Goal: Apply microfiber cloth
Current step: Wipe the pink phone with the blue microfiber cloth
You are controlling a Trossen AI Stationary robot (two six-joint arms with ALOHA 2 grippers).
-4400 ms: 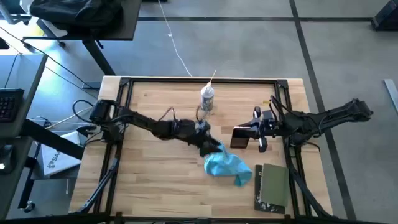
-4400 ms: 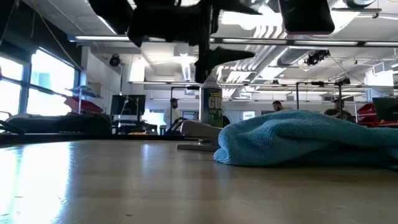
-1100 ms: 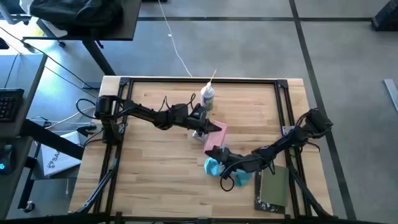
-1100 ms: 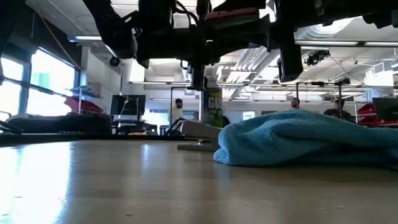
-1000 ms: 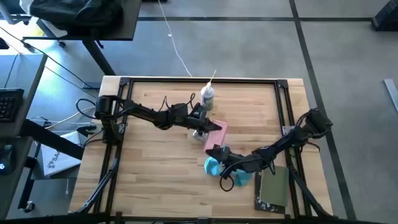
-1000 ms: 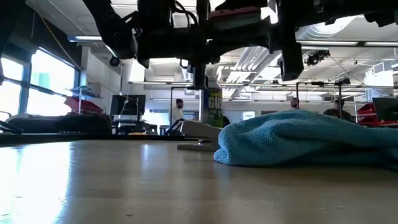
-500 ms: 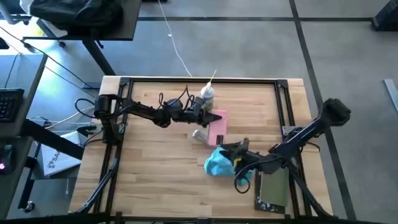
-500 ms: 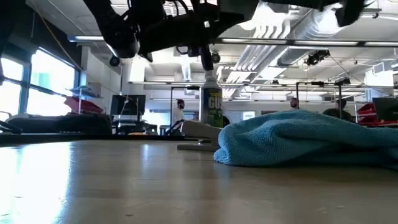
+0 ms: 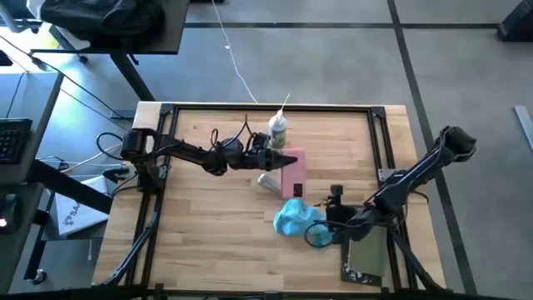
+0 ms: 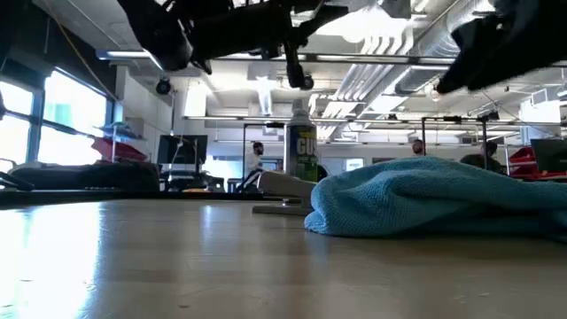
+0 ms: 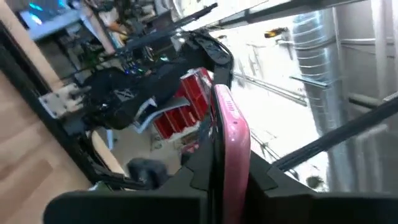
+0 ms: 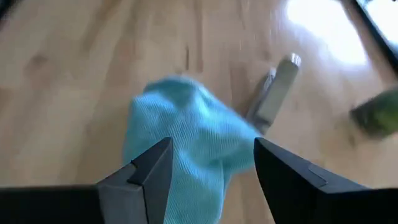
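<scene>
The right gripper (image 12: 208,165) hangs over the near right part of the wooden table (image 9: 208,217), its two dark, flat-sided fingers (image 12: 146,180) spread wide apart and holding nothing. In the right wrist view the gap between them frames the microfiber cloth (image 12: 180,134). From above, this gripper (image 9: 331,210) sits just beside the cloth's right edge; whether it touches the fabric cannot be told.

The microfiber cloth (image 9: 296,219) is a soft turquoise heap, crumpled into loose folds, lying on the table in front of centre. In the low view it (image 10: 434,199) appears as a rounded mound with a fine looped weave, resting flat on the pale wood planks.

The left gripper (image 9: 275,158) reaches from the left side toward the table's middle, raised above the surface, and is clamped on a flat pink rectangular object (image 9: 293,171), thin and rigid. In the left wrist view the pink object (image 11: 230,149) stands edge-on between the dark fingers, its edges rounded.

A small pale grey oblong item (image 9: 268,181) lies on the wood under the pink object, just behind the cloth. A small bottle (image 9: 277,132) with a green label and a thin nozzle stands upright near the far edge. A flat dark olive-green book (image 9: 366,254) lies at the near right corner, close to the right arm.
</scene>
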